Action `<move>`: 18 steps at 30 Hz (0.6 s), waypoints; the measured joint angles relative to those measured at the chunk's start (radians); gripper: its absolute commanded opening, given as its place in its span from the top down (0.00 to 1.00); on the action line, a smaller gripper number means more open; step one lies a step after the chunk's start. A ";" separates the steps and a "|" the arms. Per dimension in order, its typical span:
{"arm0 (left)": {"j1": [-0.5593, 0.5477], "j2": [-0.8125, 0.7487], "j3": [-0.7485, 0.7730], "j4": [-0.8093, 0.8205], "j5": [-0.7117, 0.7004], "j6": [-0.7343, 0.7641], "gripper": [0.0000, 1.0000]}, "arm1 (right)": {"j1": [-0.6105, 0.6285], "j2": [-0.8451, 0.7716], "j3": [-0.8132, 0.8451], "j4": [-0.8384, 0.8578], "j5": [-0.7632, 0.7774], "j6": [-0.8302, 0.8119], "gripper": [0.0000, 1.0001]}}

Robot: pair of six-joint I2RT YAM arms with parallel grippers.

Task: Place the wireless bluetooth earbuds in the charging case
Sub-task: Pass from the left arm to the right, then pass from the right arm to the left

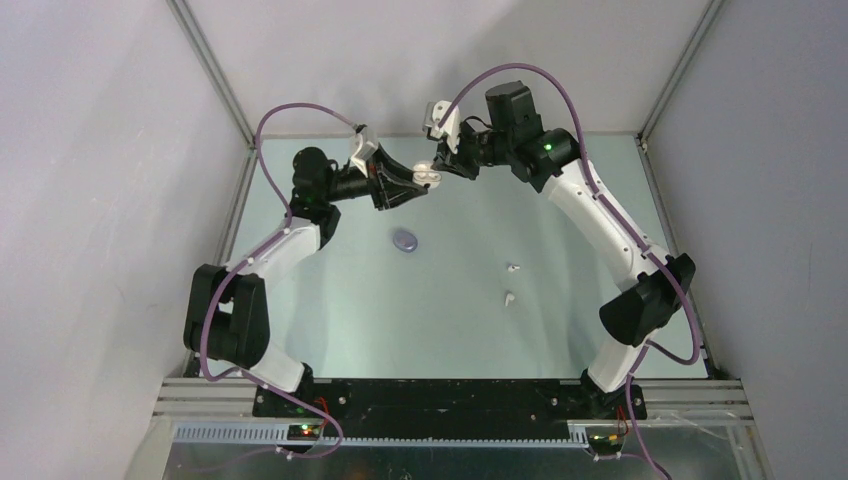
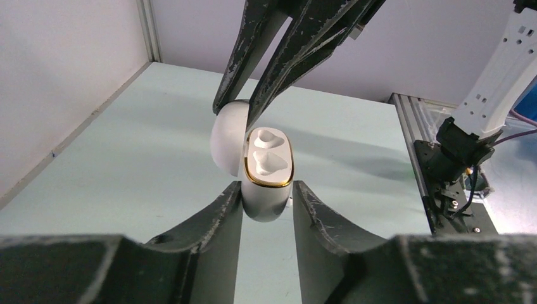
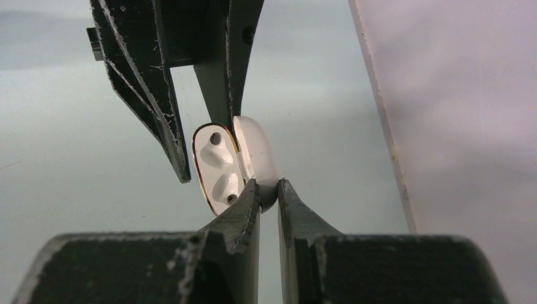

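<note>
A white charging case [image 2: 266, 193] with a gold rim is held in the air at the back of the table. My left gripper [image 2: 267, 190] is shut on its body. My right gripper [image 3: 268, 187] is shut on its lid [image 3: 256, 155], which stands hinged open. Both wells [image 3: 218, 168] look empty. In the top view the two grippers meet at the case [image 1: 429, 176], the left gripper [image 1: 415, 183] on its left and the right gripper [image 1: 441, 168] on its right. Two white earbuds [image 1: 514, 268] [image 1: 509, 298] lie on the table right of centre. No purple earbuds show.
A shut purple case [image 1: 405, 240] lies on the table below the left gripper. The back wall stands close behind both grippers. The table's right rail [image 2: 411, 145] shows in the left wrist view.
</note>
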 measured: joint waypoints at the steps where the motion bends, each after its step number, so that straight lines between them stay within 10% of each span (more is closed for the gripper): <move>1: 0.000 0.000 0.000 0.000 0.000 0.002 0.65 | 0.000 0.000 0.000 0.000 0.000 0.000 1.00; 18: 0.000 0.000 0.000 -0.017 0.000 0.005 0.62 | 0.014 0.000 0.000 0.001 0.022 0.000 1.00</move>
